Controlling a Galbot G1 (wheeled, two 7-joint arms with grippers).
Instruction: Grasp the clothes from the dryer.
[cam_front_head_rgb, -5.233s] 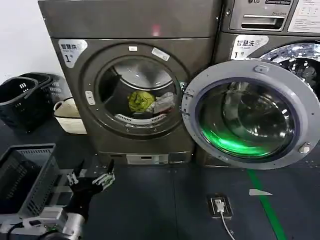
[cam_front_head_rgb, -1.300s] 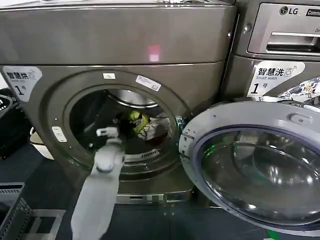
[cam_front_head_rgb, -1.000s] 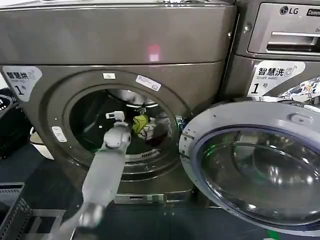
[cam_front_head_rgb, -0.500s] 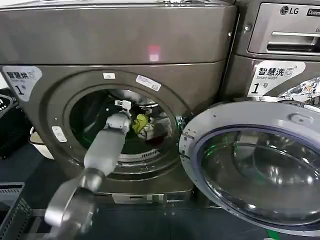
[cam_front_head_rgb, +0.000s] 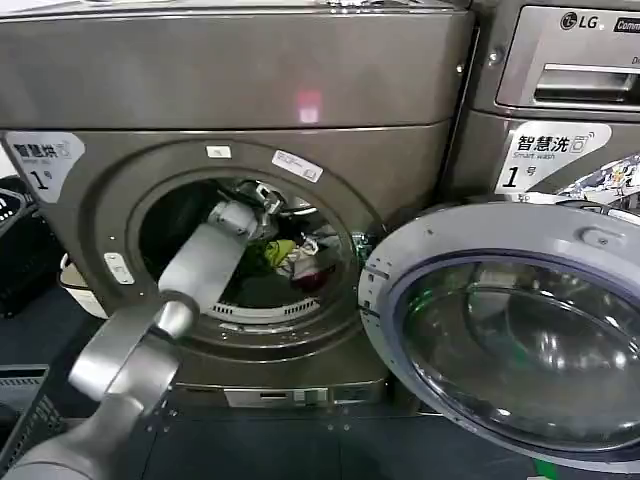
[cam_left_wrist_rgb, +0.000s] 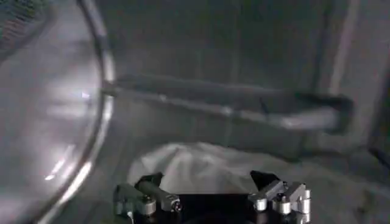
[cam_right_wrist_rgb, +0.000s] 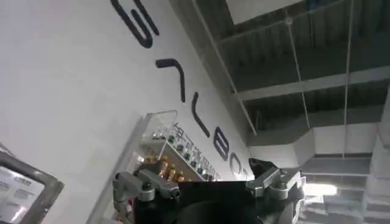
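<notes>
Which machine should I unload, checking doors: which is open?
The grey dryer on the left: its round door hangs wide open, left gripper inside. The LG washer beside it stays closed.

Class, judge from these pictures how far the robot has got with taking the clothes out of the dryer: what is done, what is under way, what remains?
Done: the dryer door stands open and the left arm reaches into the drum. Under way: the left gripper hangs open just above a white garment, nothing held. Left: closing on the clothes and pulling them out; all lie in the drum. The right gripper is parked, pointing up at the ceiling.
</notes>
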